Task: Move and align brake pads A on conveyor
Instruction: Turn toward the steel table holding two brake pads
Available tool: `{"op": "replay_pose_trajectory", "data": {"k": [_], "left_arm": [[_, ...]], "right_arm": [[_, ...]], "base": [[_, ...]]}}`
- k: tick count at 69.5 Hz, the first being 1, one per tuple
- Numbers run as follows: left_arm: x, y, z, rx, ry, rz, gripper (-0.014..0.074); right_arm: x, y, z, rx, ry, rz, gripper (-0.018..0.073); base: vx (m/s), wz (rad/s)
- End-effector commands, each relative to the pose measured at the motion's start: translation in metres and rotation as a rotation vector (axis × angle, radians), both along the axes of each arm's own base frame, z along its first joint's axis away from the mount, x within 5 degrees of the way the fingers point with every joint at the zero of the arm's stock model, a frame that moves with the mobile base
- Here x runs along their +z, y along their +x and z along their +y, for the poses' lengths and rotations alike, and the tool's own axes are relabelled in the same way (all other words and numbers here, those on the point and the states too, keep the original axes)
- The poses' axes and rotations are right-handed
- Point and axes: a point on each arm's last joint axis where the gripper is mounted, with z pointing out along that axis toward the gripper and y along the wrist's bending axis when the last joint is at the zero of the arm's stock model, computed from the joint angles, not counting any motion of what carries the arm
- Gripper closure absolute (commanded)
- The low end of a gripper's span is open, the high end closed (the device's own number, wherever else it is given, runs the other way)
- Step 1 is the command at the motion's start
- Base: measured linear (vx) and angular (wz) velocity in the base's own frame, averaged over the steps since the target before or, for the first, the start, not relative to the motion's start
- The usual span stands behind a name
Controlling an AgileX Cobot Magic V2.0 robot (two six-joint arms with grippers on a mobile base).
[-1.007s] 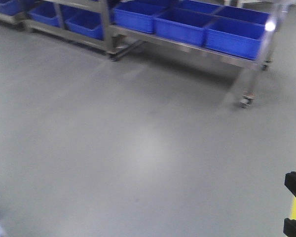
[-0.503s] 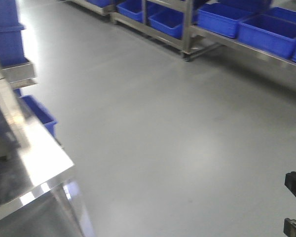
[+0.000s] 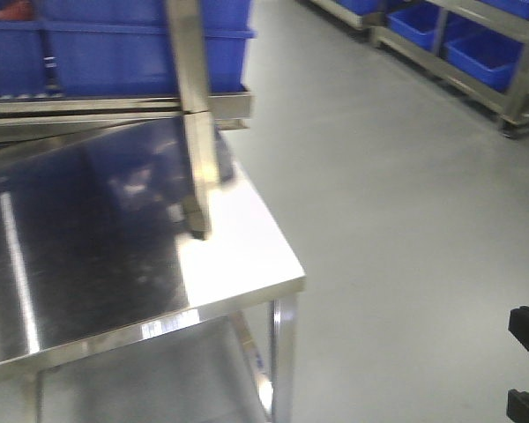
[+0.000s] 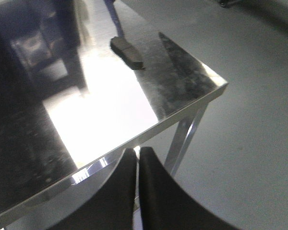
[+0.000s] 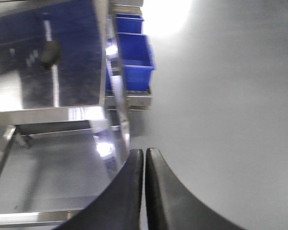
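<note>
Mostly blurred: dark lump (image 5: 51, 51) on steel table (image 5: 72, 86), far ahead-left of right gripper (image 5: 144, 152), too smeared to name. Front view: upright steel post (image 3: 192, 123) stands behind table. One brake pad (image 4: 126, 51) lies flat on tabletop, ahead of left gripper (image 4: 137, 152), past table edge, slightly left. Both grippers: fingers pressed together, nothing held. Blue bins (image 5: 133, 60) ahead of right gripper, beside table. Grey floor (image 4: 259, 96) right of left gripper.
</note>
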Motion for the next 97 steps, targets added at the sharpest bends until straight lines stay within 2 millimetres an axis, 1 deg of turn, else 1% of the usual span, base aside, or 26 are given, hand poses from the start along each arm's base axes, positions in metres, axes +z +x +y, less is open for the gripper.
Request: {"op": "replay_pose_trajectory", "data": {"k": [1,20,34,61,97], "left_arm": [[0.0130,0.0035,-0.0015,0.001,-0.033,-0.080,0.0603],[0.0131,0.0034,-0.0015,0.001,-0.033,-0.081,0.0603],[0.0131,0.0034,-0.0015,0.001,-0.033,-0.081,0.0603],[0.0131,0.0034,-0.0015,0.001,-0.033,-0.081,0.0603],[0.0131,0.0034,-0.0015,0.001,-0.033,-0.081,0.0603]], "right_arm": [[0.0147,0.0036,-0.0013,-0.019,0.012,-0.089,0.0566],[0.0147,0.0036,-0.0013,-0.019,0.012,-0.089,0.0566],[0.0147,0.0036,-0.0013,-0.020,0.012,-0.090,0.0566],[0.0147,0.0036,-0.0013,-0.020,0.012,-0.090,0.0566],[0.0147,0.0036,-0.0013,-0.020,0.012,-0.090,0.0566]], "base": [[-0.01,0.71],[-0.01,0.64],[0.04,0.38],[0.12,0.13],[0.23,0.03]]}}
